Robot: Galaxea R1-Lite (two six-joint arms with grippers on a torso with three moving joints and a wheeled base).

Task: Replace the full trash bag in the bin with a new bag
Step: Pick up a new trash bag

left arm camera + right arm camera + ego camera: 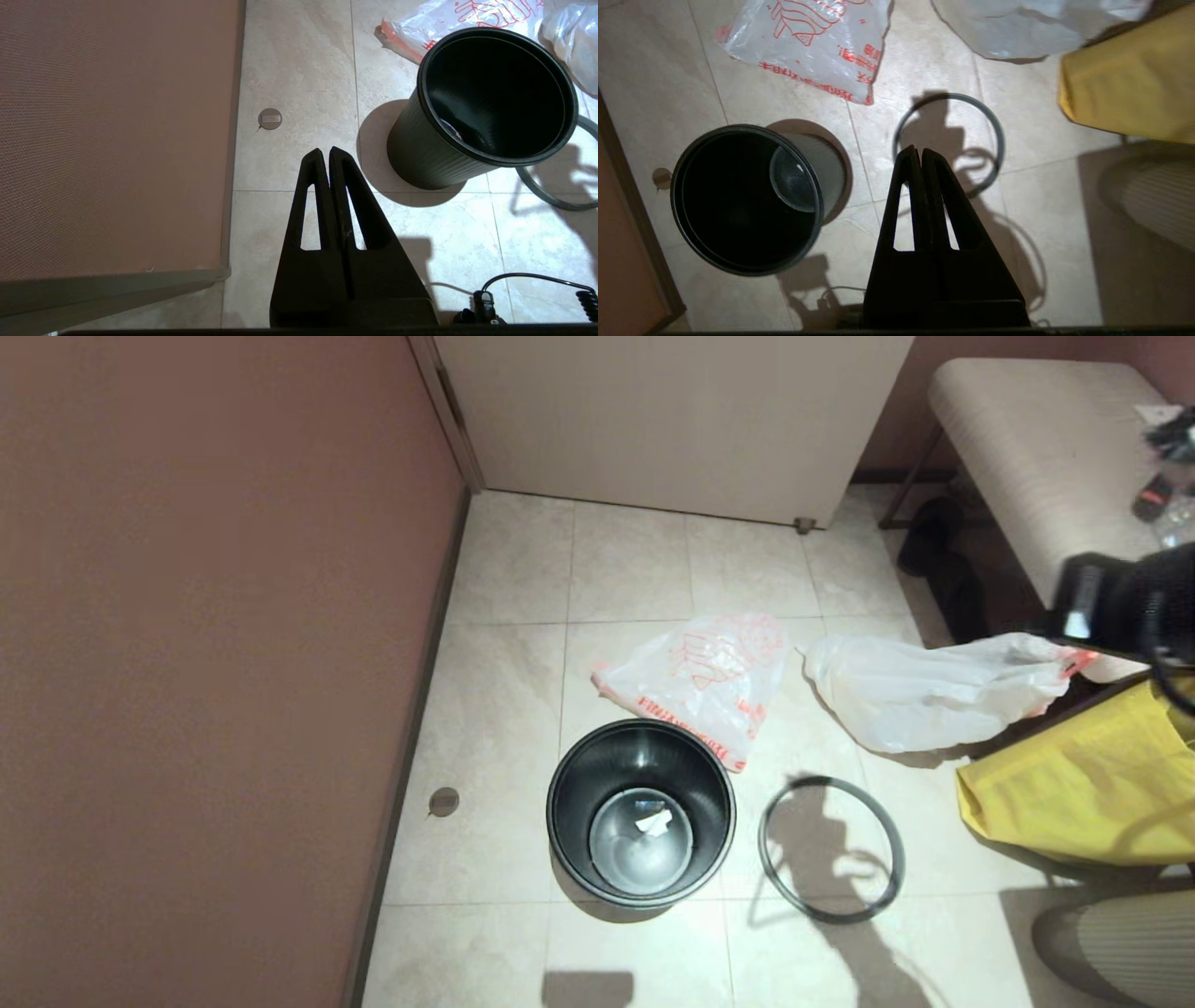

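Note:
The black bin [574, 775] stands upright on the tiled floor with no bag in it and a small white scrap [653, 821] at its bottom. Its grey hoop [825, 781] lies flat on the floor to its right. The printed new bag [700, 677] lies flat just behind the bin. The full trash bag [924, 695] lies farther right, its orange tab beside my blurred right arm [1120, 602]. My right gripper [920, 151] hangs shut and empty above the hoop [1000, 140], apart from both bags. My left gripper [325, 151] is shut and empty, left of the bin [430, 158].
A big yellow bag [1083, 784] sits at the right, below a padded bench [1036, 439]. A grey ribbed object [1120, 943] lies at the near right. A reddish wall [187, 663] runs along the left and a white door [672, 420] closes the back.

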